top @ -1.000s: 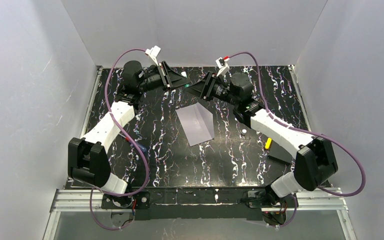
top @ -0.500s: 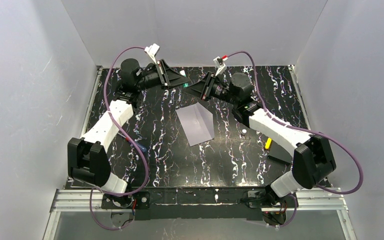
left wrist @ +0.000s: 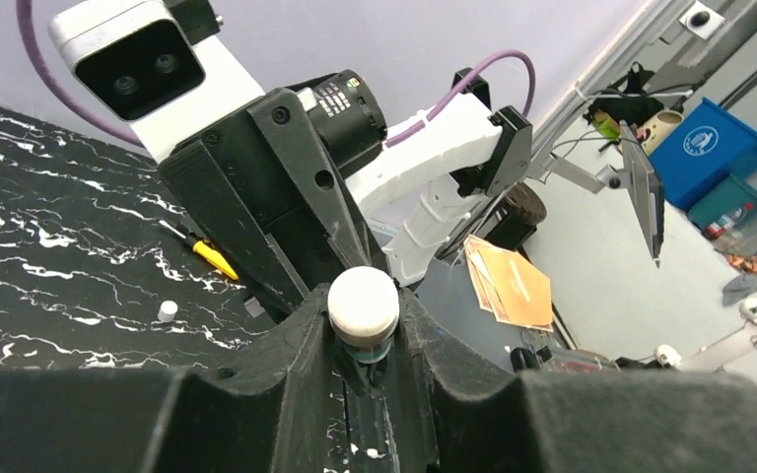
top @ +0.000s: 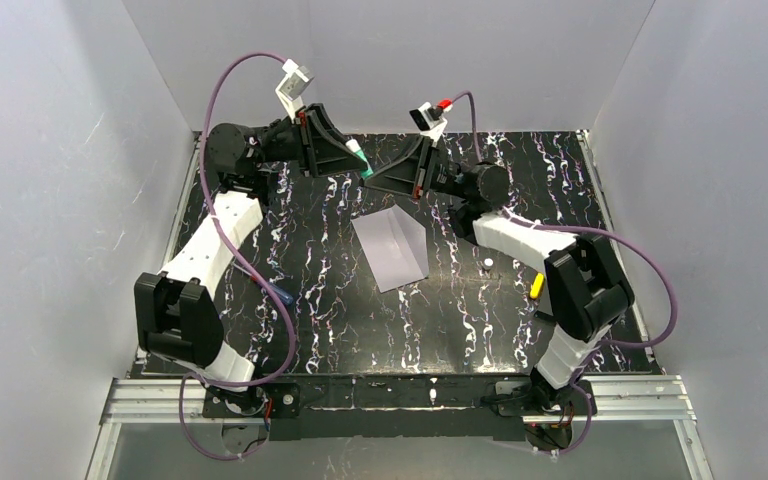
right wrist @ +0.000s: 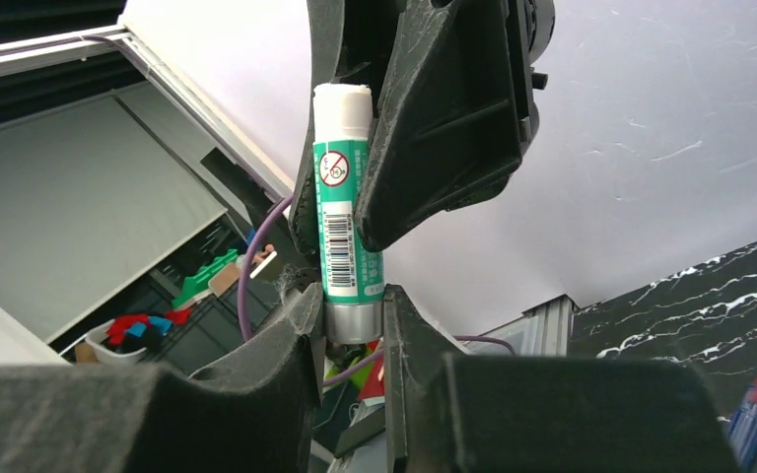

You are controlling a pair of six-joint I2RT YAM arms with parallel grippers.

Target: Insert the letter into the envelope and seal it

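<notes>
No letter is seen on the table, so it is judged to be inside the envelope (top: pixel 392 250), which lies flat mid-table; sealing is left. At the envelope's 12 o'clock a glue stick (top: pixel 363 167) is held aloft, clamped by both the left gripper (top: pixel 355 155) and the right gripper (top: pixel 373 179). The black marbled table (top: pixel 460 330) is enclosed by white walls (top: pixel 410 60).

The envelope (top: pixel 390 250), a plain pale lavender-grey paper rectangle, lies flat on the black, white-veined table (top: pixel 360 320), near its middle and slightly toward its far edge, turned askew to the table's sides.
</notes>
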